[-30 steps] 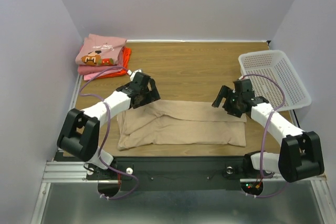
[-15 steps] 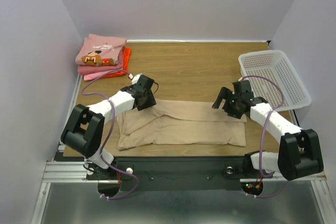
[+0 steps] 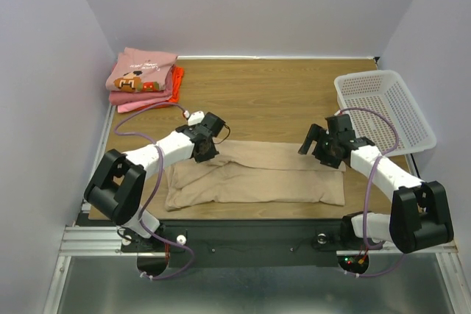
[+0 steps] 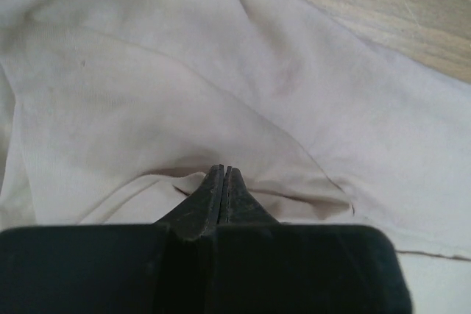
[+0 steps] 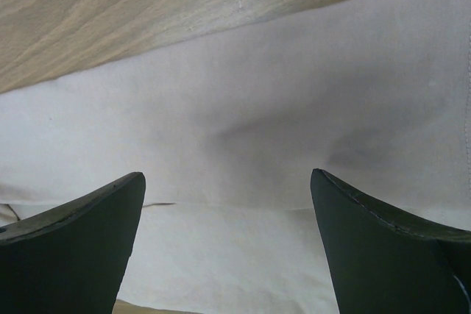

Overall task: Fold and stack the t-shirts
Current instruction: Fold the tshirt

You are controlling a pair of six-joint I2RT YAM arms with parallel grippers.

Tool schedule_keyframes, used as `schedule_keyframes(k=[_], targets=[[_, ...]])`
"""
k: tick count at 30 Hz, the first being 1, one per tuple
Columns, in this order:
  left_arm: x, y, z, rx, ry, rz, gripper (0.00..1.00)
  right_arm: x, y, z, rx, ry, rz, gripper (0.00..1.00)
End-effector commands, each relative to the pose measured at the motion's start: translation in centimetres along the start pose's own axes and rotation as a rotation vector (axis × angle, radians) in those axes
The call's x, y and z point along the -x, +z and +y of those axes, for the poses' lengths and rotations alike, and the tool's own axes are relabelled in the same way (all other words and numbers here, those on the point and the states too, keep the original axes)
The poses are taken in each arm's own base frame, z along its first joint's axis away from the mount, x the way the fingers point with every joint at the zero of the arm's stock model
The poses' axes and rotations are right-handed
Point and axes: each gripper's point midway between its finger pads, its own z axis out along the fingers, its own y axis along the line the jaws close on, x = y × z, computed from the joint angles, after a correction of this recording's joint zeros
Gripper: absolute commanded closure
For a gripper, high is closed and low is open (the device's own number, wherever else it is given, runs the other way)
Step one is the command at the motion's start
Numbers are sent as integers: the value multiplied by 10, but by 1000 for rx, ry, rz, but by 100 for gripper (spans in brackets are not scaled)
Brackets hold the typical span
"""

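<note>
Wooden table (image 3: pixel 280 93), light-brown grain, fills the mid frame btwn pale walls, w/ a metal rail along its bottom edge.

Lower ctr: tan shirt (image 3: pixel 257 178) lies flat on the wood, folded into a long band running left-right, close to the table's bottom edge. Its left end is wider and more rumpled, and a lengthwise crease runs down the middle.

Upper left corner: stack of folded shirts. Pink shirt (image 3: pixel 140 71) w/ brown-white graphic on top, orange-red shirt (image 3: pixel 175 79) poking out at the stack's right side, lighter pink shirt (image 3: pixel 121 98) showing at the lower left.

Right side: white mesh basket (image 3: pixel 386 108) sits at the table's right edge, close to the tan shirt's band.
</note>
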Motion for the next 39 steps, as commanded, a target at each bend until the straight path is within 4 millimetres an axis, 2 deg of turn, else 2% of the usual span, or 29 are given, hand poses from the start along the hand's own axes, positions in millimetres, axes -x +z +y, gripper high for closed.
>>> schedule_keyframes(k=[1,9,20,24,25,27,28,29,35,39], targets=[[2,-24,0,28,-34,-37,100,6,-3,0,2,-17,-43,0],[-45,-31,3,33,-63,43,100,2,-3,-4,-8,-25,-39,0],[-83,-45,-4,12,-116,110,100,-8,1,-14,-31,-27,-19,0],[-91,-48,1,40,-110,128,79,-9,1,-16,-37,-30,-20,0],[-93,-49,1,43,-110,132,61,-9,1,-16,-37,-34,-20,0],[-94,-58,-3,31,-100,126,48,-9,1,-16,-36,-36,-21,0],[-92,-60,-4,30,-97,118,12,-9,1,-16,-36,-38,-21,0],[-91,-64,-7,21,-92,113,2,-10,1,-16,-37,-36,-20,0],[-65,-94,-28,-81,-86,29,2,0,-6,-10,-11,-52,-57,0],[-38,-96,-25,-124,-133,-58,2,12,-13,-6,-10,-48,-106,0]])
